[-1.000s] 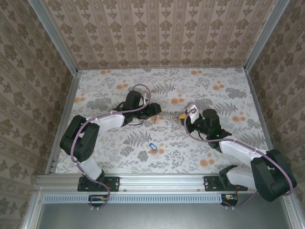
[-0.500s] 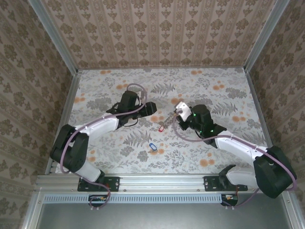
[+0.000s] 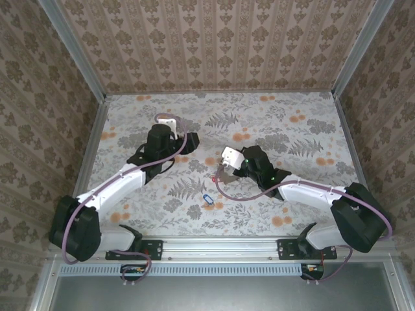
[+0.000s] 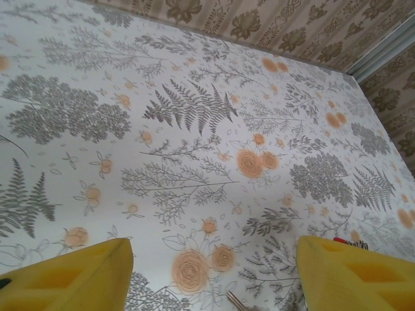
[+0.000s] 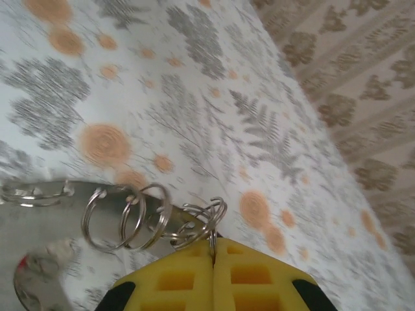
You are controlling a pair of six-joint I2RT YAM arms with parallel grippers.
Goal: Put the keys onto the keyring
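My right gripper [image 5: 213, 249] is shut on the end ring of the keyring [image 5: 139, 217], a flat shiny metal plate with steel rings along its edge that trails left over the table. At the plate's far end a blurred grey key with a red tag [image 5: 29, 275] shows. From above, the right gripper [image 3: 222, 171] holds the keyring [image 3: 218, 177] near the table's middle. A loose key with a blue tag [image 3: 207, 199] lies just in front of it. My left gripper [image 3: 190, 144] is open to the left of the keyring; its yellow fingers [image 4: 71, 278] stand wide apart over bare table.
The floral table [image 3: 292, 129] is walled in by patterned panels on three sides, with a metal rail [image 3: 214, 246] along the near edge. A metal tip [image 4: 237, 300] pokes in at the bottom of the left wrist view.
The keyring was held between both grippers. The left gripper has let it go and drawn back to the left, while the right gripper has carried the keyring slightly left.
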